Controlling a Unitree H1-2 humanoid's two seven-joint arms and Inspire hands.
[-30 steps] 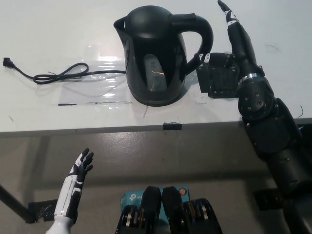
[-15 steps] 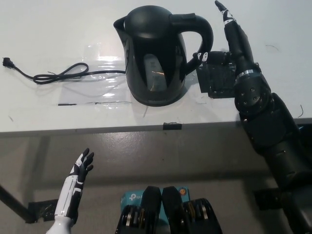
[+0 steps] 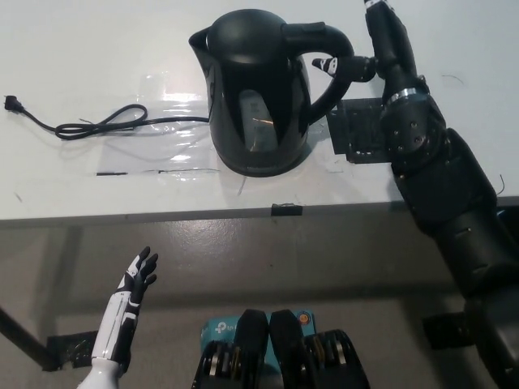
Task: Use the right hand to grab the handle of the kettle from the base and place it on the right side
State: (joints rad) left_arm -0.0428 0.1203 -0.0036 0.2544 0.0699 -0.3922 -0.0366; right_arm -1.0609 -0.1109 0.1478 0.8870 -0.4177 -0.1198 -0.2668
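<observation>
Reaching up from the lower right of the head view, your black right arm (image 3: 442, 203) lies over the edge of the white table (image 3: 97, 57), and the right hand (image 3: 381, 49) is at the handle (image 3: 332, 61) of the black kettle (image 3: 259, 89). You can see that the hand stands edge-on, with the long fingers pointing away from the robot toward the top of the picture, and one short part of the hand (image 3: 345, 66) reaches to the left into the opening of the handle. It touches or almost touches the handle there, but I cannot tell if the hand is clamped on it; the fingers look apart, not wrapped around. The kettle stands upright on its base (image 3: 259, 166) in the middle of the table, with the spout to the left and the handle to the right. A dark square patch (image 3: 361, 134) lies on the table just right of the kettle, partly under your arm. The black power cord (image 3: 97, 126) lies on the table to the left of the kettle. Your white left hand (image 3: 134, 284) rests low at the lower left, below the table edge, with fingers spread and holding nothing.
</observation>
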